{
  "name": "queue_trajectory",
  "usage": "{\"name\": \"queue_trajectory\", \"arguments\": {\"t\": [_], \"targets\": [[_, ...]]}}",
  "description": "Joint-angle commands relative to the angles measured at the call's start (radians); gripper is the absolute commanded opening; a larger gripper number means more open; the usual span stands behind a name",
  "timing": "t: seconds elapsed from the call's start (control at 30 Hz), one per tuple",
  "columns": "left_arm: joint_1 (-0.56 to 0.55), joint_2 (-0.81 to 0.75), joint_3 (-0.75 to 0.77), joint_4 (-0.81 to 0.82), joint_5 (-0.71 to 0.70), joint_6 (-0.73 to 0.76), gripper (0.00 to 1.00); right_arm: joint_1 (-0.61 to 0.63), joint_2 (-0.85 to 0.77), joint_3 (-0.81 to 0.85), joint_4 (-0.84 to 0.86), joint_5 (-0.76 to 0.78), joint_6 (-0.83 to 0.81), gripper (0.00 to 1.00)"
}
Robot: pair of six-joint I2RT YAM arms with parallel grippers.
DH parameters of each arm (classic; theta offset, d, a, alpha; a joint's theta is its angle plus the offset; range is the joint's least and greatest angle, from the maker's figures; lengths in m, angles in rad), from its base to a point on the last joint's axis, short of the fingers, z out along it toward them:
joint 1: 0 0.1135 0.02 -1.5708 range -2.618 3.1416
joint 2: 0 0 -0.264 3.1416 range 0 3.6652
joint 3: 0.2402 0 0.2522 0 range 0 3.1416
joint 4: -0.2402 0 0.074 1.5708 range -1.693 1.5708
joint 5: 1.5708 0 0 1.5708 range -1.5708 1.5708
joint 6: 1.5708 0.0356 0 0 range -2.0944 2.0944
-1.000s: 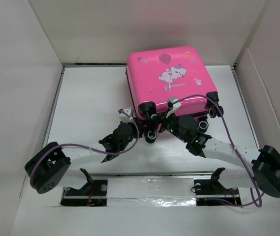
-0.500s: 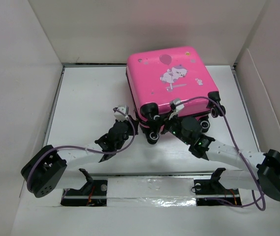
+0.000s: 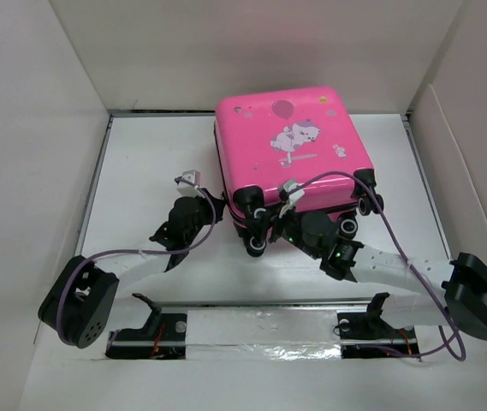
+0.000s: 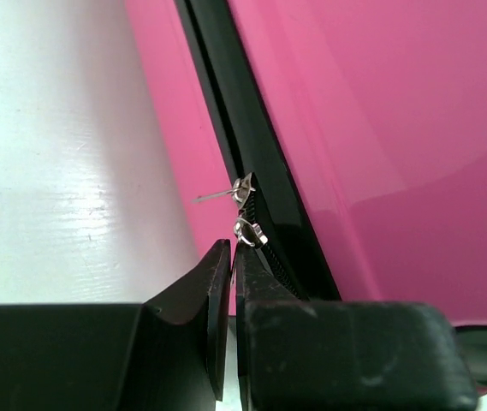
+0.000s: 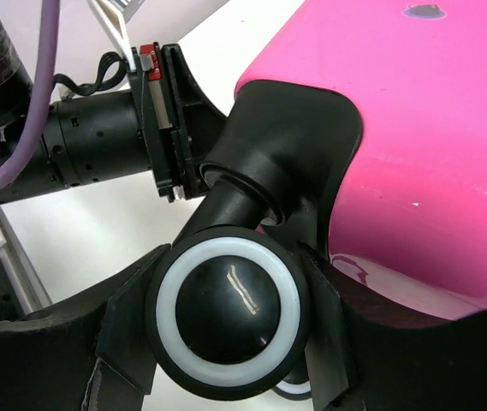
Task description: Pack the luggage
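The luggage [image 3: 290,145] is a glossy hot-pink hard-shell suitcase with a cartoon animal and balloon print. It lies flat and closed at the middle back of the table. My left gripper [image 3: 216,201] is at its left side. In the left wrist view the left gripper [image 4: 233,247] is shut at the black zipper track, with a silver zipper pull [image 4: 248,231] at its tips. A second pull [image 4: 243,188] sits just beyond. My right gripper [image 3: 269,233] is at the near left corner. In the right wrist view the right gripper [image 5: 228,317] is shut on a black wheel [image 5: 228,310] with a white ring.
White walls [image 3: 46,128] enclose the white table [image 3: 149,163] on the left, back and right. The suitcase's other wheels [image 3: 367,204] point toward the arm bases. My left arm's wrist [image 5: 97,154] is close beside the gripped wheel.
My left gripper has moved left and further back along the suitcase's left side. The suitcase has shifted and turned slightly to the left. My right gripper has stayed on the wheel.
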Motion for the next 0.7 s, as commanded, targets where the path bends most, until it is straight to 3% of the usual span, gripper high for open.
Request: {"name": "queue_trajectory", "arguments": {"t": [0.0,0.07,0.13,0.17,0.3,0.53,0.63,0.67], "targets": [[0.136,0.015,0.019,0.097,-0.211,-0.033,0.0,0.091,-0.005,0.075,0.041,-0.048,-0.004,0.0],[0.149,-0.005,0.019,0.082,-0.202,-0.076,0.01,0.123,0.008,0.092,0.034,-0.035,-0.014,0.0],[0.149,-0.038,0.017,0.068,-0.181,-0.098,0.29,0.132,0.034,0.121,0.034,-0.018,-0.014,0.0],[0.149,-0.052,0.019,0.059,-0.174,-0.127,0.51,0.155,0.043,0.133,0.036,-0.015,-0.014,0.0],[0.149,-0.179,0.01,-0.027,-0.162,-0.226,0.75,0.224,0.093,0.191,0.04,0.053,-0.008,0.0],[0.149,-0.622,-0.038,-0.228,-0.253,-0.303,0.85,0.335,0.21,0.293,0.105,0.135,0.002,0.0],[0.149,-0.78,-0.024,-0.283,-0.228,-0.303,0.99,0.359,0.268,0.394,0.032,0.135,-0.015,0.39],[0.149,-0.813,-0.016,-0.294,-0.217,-0.288,0.99,0.37,0.278,0.426,-0.013,0.158,-0.03,0.66]]}}
